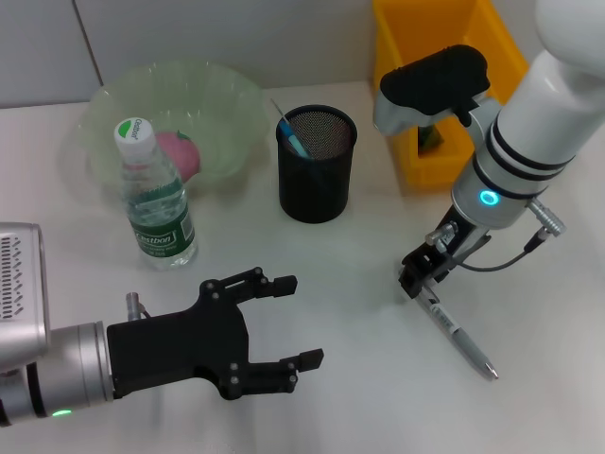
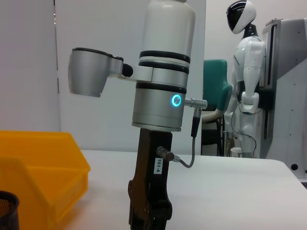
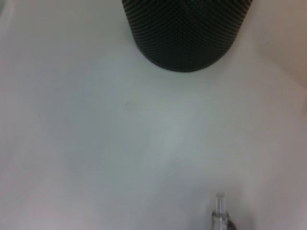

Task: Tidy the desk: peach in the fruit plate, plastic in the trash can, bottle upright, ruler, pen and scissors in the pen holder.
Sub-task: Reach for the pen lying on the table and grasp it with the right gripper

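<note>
- My right gripper (image 1: pixel 416 281) is down at the desk (image 1: pixel 359 378) on my right side, its fingers part open around one end of the pen (image 1: pixel 458 333), not yet closed on the barrel.
- The pen lies on the white surface, slanting away from my right gripper toward the near right, its far tip free.
- In my right wrist view only the pen's (image 3: pixel 220 211) clear end shows at the frame edge, with the pen holder (image 3: pixel 186 33) ahead of it, well apart.
- My left gripper (image 1: pixel 284 326) hovers low over the near left part of the desk, fingers spread wide, holding nothing.
- The black mesh pen holder (image 1: pixel 317 163) stands upright near the middle of the desk, with a blue-tipped item (image 1: pixel 291 137) leaning inside it; I cannot tell just what that item is.
- The bottle (image 1: pixel 155 200) stands upright with its white cap on and a green label, just in front of the fruit plate (image 1: pixel 227 104).
- The fruit plate is a clear greenish bowl at the far left, and the pink peach (image 1: pixel 180 151) sits inside it, partly hidden behind the bottle.
- A yellow bin (image 1: pixel 416 38) sits at the far right behind my right arm, with something dark green inside that I cannot make out.
- From my left wrist view I see my right arm's gripper (image 2: pixel 149 213) standing upright over the desk, with the yellow bin (image 2: pixel 43 167) beside it and the rim of the pen holder (image 2: pixel 7 211) at the corner.
</note>
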Motion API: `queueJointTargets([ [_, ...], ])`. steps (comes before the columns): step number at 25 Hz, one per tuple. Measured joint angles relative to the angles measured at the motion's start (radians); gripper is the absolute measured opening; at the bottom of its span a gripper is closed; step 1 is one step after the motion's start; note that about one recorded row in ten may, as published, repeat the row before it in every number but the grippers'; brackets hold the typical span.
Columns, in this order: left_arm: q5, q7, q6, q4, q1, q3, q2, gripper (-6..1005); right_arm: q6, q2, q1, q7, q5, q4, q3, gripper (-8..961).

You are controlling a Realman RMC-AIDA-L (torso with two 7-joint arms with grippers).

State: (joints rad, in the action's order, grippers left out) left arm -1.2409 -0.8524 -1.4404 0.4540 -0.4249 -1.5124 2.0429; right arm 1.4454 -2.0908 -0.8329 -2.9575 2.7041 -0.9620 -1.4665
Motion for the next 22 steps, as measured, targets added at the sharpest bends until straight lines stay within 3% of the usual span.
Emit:
queueJointTargets([
  [22, 0.000, 0.001, 0.000, 0.001, -0.001, 0.000, 0.000, 849, -0.016, 0.000, -0.025, 0.000, -0.001, 0.054, 0.000, 403],
])
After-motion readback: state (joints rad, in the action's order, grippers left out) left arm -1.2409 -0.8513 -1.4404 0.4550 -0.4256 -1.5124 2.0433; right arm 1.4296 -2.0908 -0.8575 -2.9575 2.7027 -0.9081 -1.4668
